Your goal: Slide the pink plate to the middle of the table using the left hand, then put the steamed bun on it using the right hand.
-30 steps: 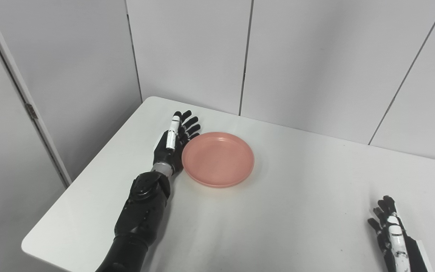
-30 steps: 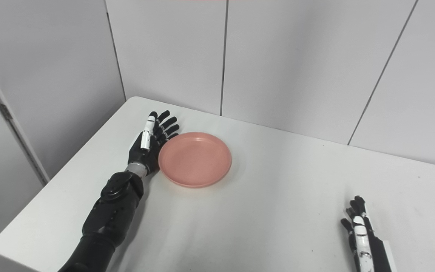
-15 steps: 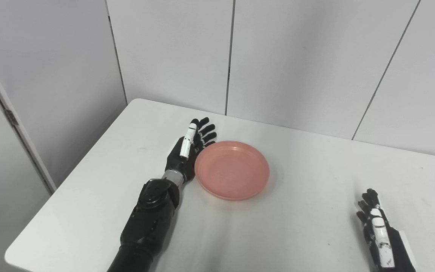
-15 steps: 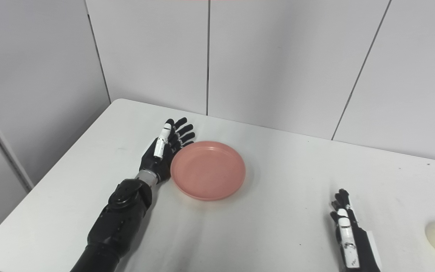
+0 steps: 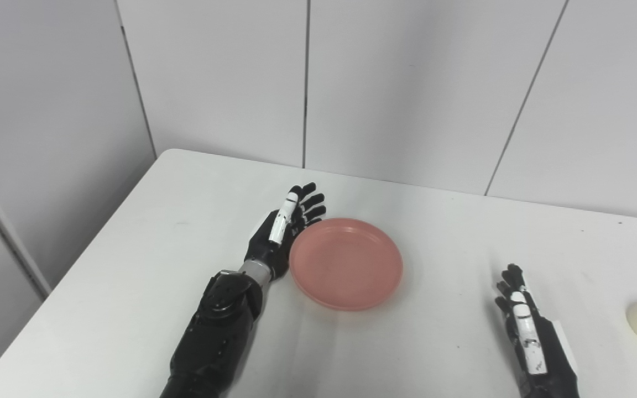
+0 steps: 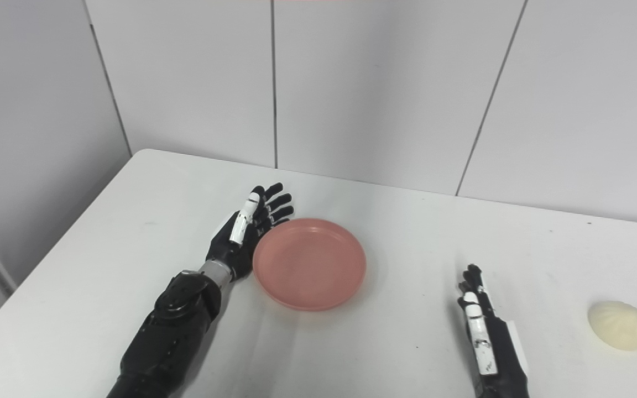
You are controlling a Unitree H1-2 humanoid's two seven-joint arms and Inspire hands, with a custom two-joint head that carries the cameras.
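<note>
The empty pink plate [image 5: 346, 265] lies flat on the white table [image 5: 186, 221], left of its middle. My left hand [image 5: 282, 235] is open, fingers straight and spread, standing on edge with the palm against the plate's left rim. The steamed bun [image 6: 620, 324], pale cream and domed, lies at the right side of the table. My right hand [image 6: 479, 315] is open and empty, fingers straight, resting near the front edge between plate and bun, touching neither.
Grey wall panels [image 5: 407, 83] stand close behind the table's far edge. The table's left edge [image 5: 75, 265] runs diagonally to the front left. Bare tabletop lies between the plate and my right hand.
My left hand has pushed the plate to the right across the table, staying against its rim. The camera has also turned right, bringing the bun into view. The right hand has hardly moved.
</note>
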